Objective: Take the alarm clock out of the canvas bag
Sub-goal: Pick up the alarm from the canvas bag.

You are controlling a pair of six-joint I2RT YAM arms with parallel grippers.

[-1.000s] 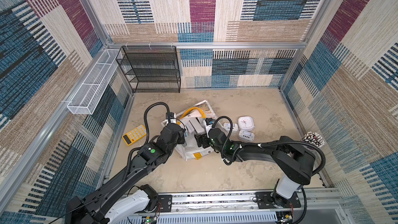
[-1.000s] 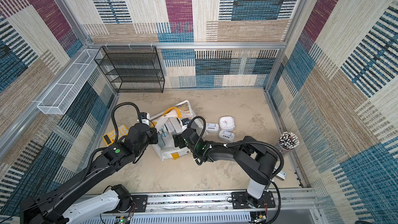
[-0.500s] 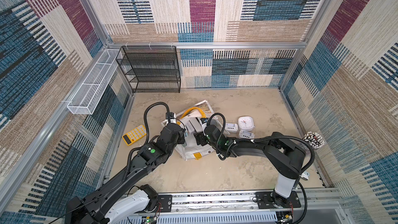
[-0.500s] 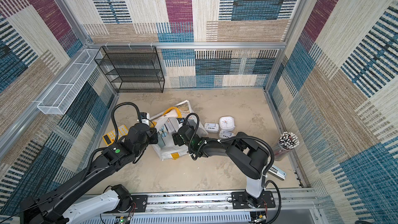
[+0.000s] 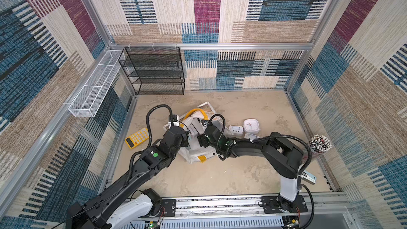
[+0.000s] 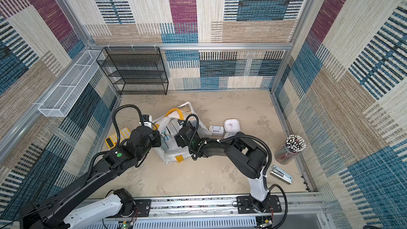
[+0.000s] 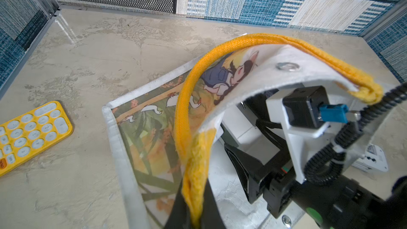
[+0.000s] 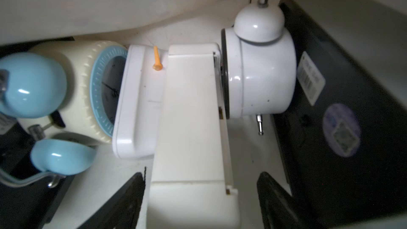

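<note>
Soft white canvas bag [image 5: 193,154] with yellow patches lies on the beige tabletop [image 5: 220,179], between the two arms.

Inside it, in the right wrist view, three clocks are packed close together:
- cream round alarm clock with pale-blue bells [image 8: 83,89]
- white rounded-rectangular clock [image 8: 136,111]
- white twin-bell alarm clock [image 8: 259,80]

A cream rectangular block [image 8: 191,117] sits between the last two. It is possibly another clock's back; no face is visible.

Right gripper [image 8: 200,174] is inside the bag mouth. Its jaws are wide, one finger on either side of the cream block, with no contact seen.

Left gripper [image 7: 193,215] is pinched tight on the bag's yellow strap handle [image 7: 185,111].

Just beside the bag on the right arm's side are a white square analogue clock [image 5: 251,126] and a small white digital clock [image 5: 236,129]. A yellow calculator [image 5: 137,138] lies on the left arm's side.
</note>
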